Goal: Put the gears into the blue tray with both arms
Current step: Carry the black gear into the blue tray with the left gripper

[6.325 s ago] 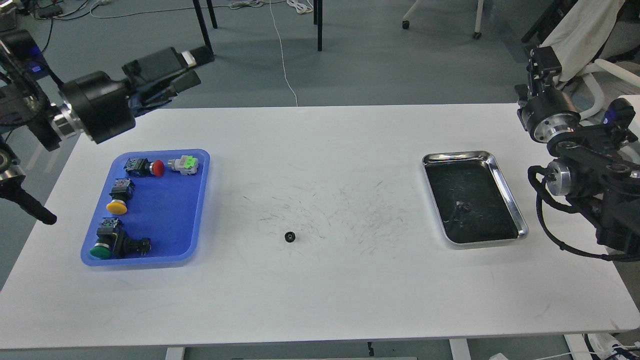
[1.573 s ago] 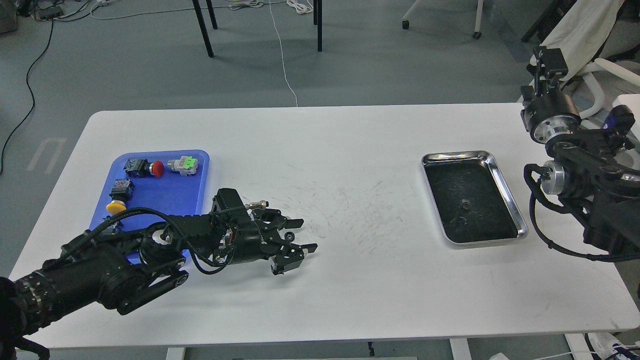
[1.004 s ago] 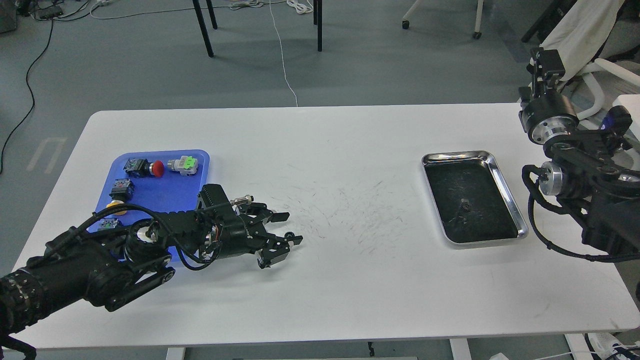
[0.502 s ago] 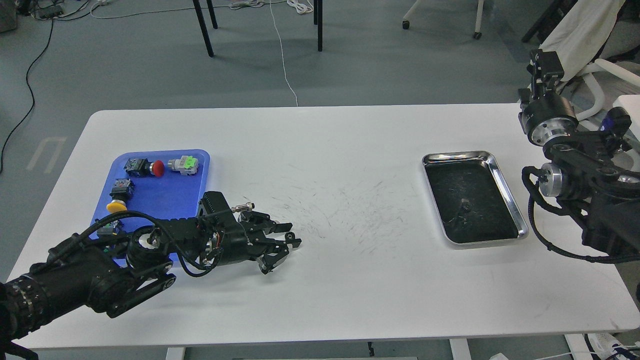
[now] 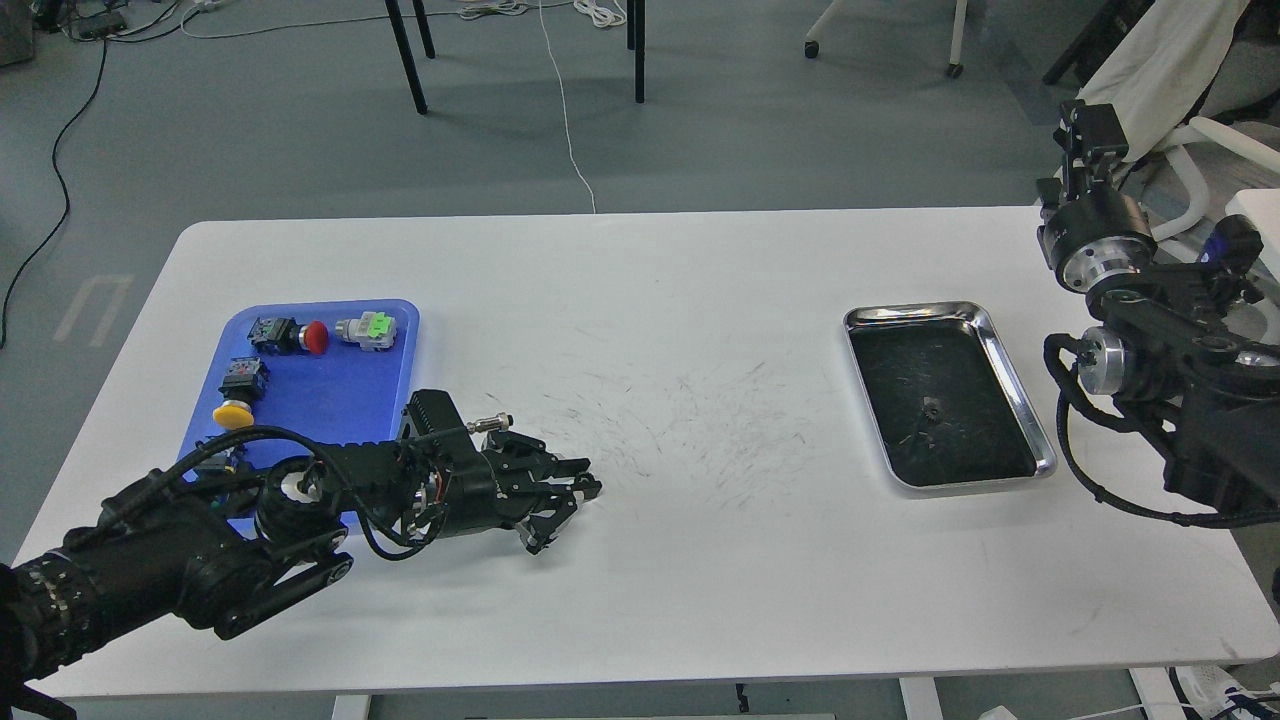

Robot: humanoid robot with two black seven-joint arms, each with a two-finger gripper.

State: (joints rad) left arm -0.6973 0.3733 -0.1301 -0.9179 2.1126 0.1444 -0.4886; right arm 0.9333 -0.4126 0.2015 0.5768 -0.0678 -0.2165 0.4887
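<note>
Left gripper [image 5: 575,489] lying low on the white surface [image 5: 640,590], right of the blue tray [image 5: 330,405].
Blue tray holding push-button switches [image 5: 300,335] with red, green and yellow caps; left gripper fingers drawn together, one gear presumably between them but not discernible; second gear [image 5: 932,409] sitting in the steel tray [image 5: 1010,370]; right gripper [image 5: 1090,125] raised at the far right edge, its state indiscernible.

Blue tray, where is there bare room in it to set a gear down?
The blue tray is free through its middle and right side, between the green-capped switch and the left arm. The left column, red and yellow buttons, is crowded; the near end is hidden.
</note>
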